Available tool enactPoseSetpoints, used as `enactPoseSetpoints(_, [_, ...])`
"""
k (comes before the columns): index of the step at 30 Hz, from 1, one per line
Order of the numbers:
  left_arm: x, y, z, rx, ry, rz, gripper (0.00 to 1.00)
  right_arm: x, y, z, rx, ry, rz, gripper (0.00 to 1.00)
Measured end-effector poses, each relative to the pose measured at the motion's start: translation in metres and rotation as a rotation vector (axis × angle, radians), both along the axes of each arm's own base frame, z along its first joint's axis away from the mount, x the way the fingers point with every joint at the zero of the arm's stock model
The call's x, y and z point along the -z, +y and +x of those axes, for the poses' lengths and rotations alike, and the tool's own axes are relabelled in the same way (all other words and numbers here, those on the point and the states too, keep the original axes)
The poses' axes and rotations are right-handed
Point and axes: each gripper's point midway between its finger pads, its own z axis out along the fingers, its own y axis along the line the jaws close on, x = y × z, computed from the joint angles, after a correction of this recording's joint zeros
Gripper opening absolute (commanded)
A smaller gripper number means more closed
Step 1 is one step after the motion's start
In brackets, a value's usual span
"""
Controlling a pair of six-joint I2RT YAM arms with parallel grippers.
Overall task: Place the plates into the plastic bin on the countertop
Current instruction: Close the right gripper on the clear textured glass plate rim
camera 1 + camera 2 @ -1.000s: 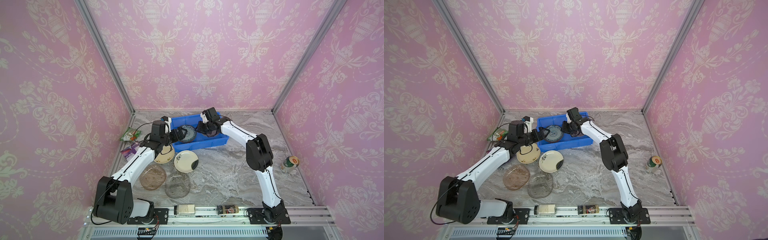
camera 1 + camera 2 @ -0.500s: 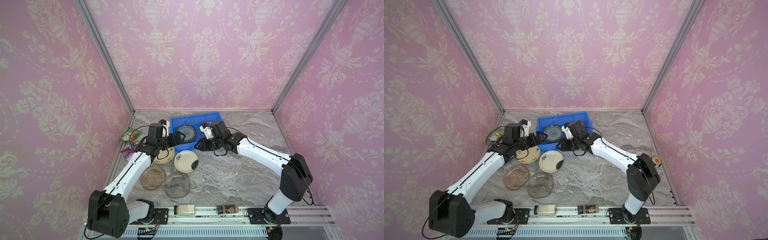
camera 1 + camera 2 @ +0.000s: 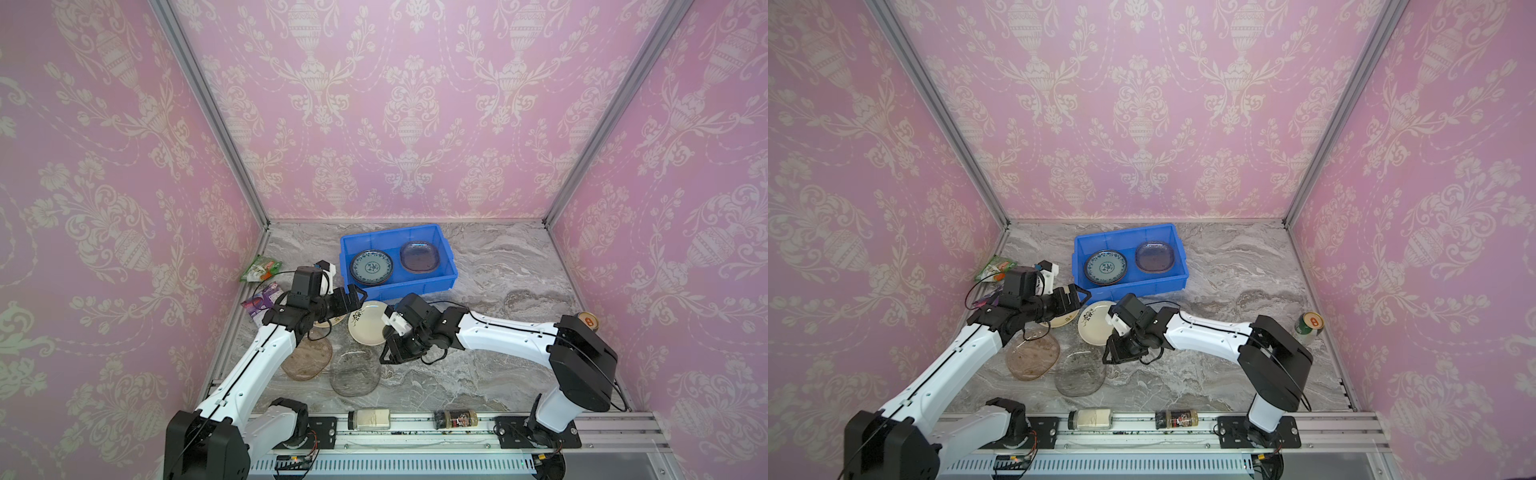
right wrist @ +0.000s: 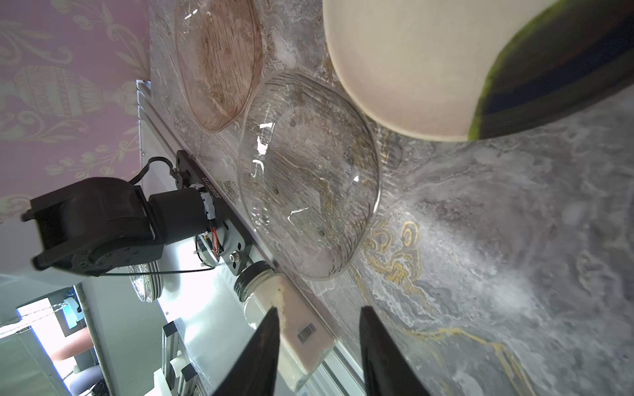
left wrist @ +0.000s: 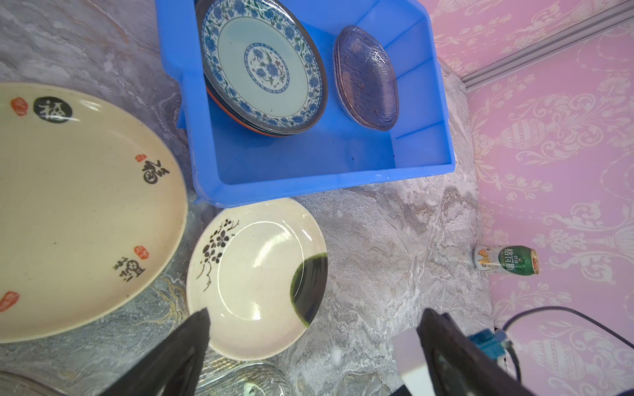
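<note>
- Marbled tabletop (image 3: 498, 332): blue bin (image 3: 407, 289) near the back edge holds a stack topped by the teal plate (image 3: 371, 267), plus a tinted glass plate (image 3: 419, 257).
- Outstanding, toward the left edge: two cream plates (image 5: 254, 274), brown glass plate (image 3: 309, 359), grey glass plate (image 3: 355, 374).
- Left fingers (image 5: 178, 353) wide apart, empty, above the cream plates; right fingers (image 4: 260, 353) apart, empty, beside the grey glass plate.

black "福" characters mark the large cream plate (image 5: 68, 212); an "8" tops the can (image 3: 588, 321).
</note>
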Motion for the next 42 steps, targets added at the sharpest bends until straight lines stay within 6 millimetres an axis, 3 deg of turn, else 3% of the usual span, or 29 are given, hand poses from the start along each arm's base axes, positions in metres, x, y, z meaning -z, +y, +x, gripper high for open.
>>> enactPoseSetpoints(5, [-0.006, 0.002, -0.005, 0.003, -0.022, 0.001, 0.98, 0.028, 0.000, -0.002, 0.006, 0.052, -0.050, 0.37])
enactPoseSetpoints(17, [0.002, 0.006, -0.007, -0.009, -0.004, 0.005, 0.98, 0.054, 0.013, -0.004, -0.003, 0.115, -0.053, 0.36])
enactPoseSetpoints(32, [0.003, 0.008, -0.006, -0.014, -0.003, 0.007, 0.98, 0.058, 0.031, 0.005, -0.007, 0.135, -0.054, 0.22])
enactPoseSetpoints(42, [0.003, 0.010, -0.005, -0.019, -0.004, 0.007, 0.98, 0.061, 0.025, 0.004, 0.005, 0.146, -0.086, 0.09])
